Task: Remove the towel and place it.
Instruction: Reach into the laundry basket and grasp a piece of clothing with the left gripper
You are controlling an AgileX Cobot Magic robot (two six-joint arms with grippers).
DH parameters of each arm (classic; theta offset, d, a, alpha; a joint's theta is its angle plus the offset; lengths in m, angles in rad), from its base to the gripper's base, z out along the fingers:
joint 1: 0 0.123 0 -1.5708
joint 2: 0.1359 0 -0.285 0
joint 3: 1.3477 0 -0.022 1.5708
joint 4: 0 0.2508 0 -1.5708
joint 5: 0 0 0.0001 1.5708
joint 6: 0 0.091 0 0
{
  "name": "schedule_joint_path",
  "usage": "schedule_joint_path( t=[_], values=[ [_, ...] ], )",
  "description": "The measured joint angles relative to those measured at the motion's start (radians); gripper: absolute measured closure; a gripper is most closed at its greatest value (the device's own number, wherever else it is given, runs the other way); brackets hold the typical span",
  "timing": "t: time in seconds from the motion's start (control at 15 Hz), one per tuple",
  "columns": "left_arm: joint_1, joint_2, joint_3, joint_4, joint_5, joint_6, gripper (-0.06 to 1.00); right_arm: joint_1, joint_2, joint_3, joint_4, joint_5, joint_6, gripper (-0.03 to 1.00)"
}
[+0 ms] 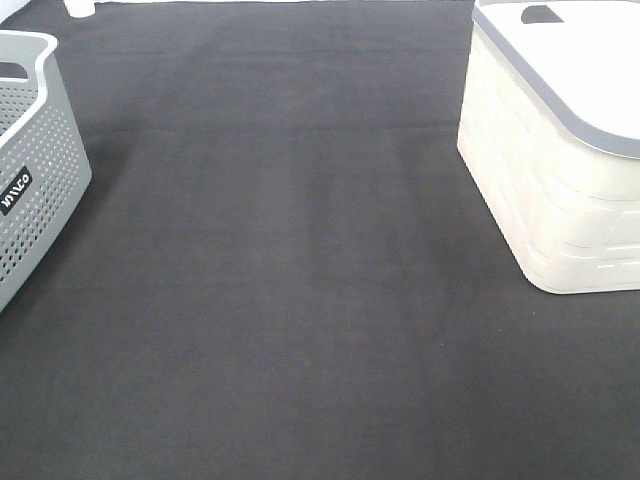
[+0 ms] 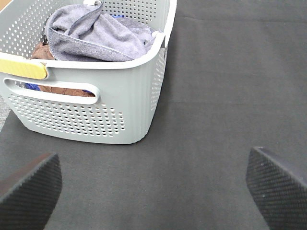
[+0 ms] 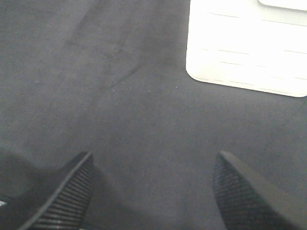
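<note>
Left gripper (image 2: 153, 191) and right gripper (image 3: 156, 191) gape wide, empty. Loads of open desk (image 1: 300, 300) in the middle. Basket (image 2: 96, 96) at left edge, towel (image 2: 96, 33) bunched inside; bin (image 1: 550, 200) at right edge, both cut off.

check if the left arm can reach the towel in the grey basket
Probably yes: the towel lies on top in the open basket, uncovered, and the left hand is open with only bare mat between.

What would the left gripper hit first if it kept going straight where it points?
Probably the black mat; the open left gripper points beside the grey basket, not at it, though depth is hard to judge.
</note>
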Motion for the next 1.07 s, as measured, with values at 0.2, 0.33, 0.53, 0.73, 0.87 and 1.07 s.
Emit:
schedule_joint_path(
  t=[0.2, 0.33, 0.53, 0.73, 0.87, 1.07],
  values=[
    [0.0, 0.0, 0.0, 0.0, 0.0, 0.0, -0.04, 0.0, 0.0, 0.0, 0.0, 0.0, 0.0, 0.29],
    [0.0, 0.034, -0.009, 0.0, 0.013, 0.008, -0.04, 0.0, 0.0, 0.0, 0.0, 0.0, 0.0, 0.29],
    [0.0, 0.258, -0.172, -0.006, 0.124, 0.143, -0.03, 0.0, 0.0, 0.0, 0.0, 0.0, 0.0, 0.29],
    [0.0, 0.526, -0.392, -0.013, 0.136, 0.342, -0.03, 0.0, 0.0, 0.0, 0.0, 0.0, 0.0, 0.29],
    [0.0, 0.681, -0.549, -0.015, 0.136, 0.486, -0.03, 0.0, 0.0, 0.0, 0.0, 0.0, 0.0, 0.29],
    [0.0, 0.912, -0.768, -0.022, 0.136, 0.704, -0.03, 0.0, 0.0, 0.0, 0.0, 0.0, 0.0, 0.29]
  ],
)
